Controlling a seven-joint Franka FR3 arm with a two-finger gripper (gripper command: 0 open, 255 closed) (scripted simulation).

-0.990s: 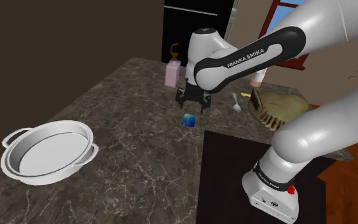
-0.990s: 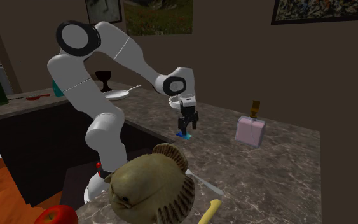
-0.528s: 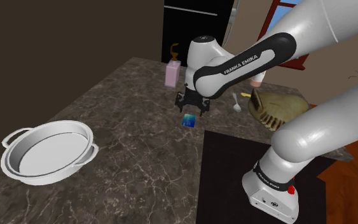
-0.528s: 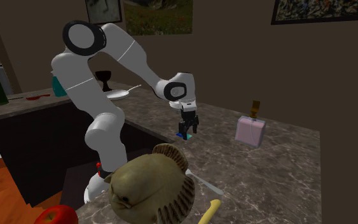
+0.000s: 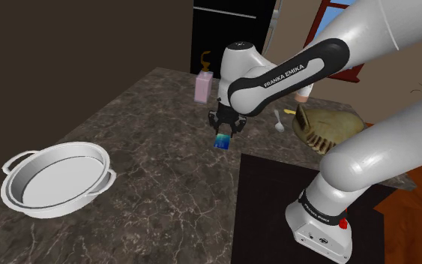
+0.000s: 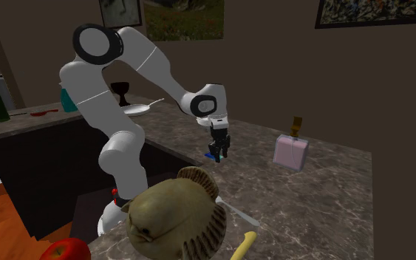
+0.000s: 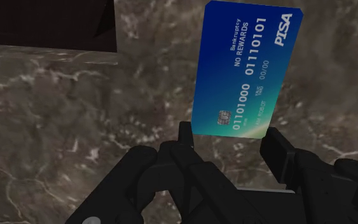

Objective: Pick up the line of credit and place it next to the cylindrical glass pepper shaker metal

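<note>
On the dark marbled surface, directly under the claw, sits the blue credit card; we cannot tell whether it lies flat or tilted. In the wrist view the claw's fingers press against its two long edges near the chip end, clasping it. We judge the card light, thin, stiff and slick. A firm edge-to-edge hold suits it, but too hard a squeeze could bow it or let it slip.

arm stretched forward, claw downward, pinched on card
</note>
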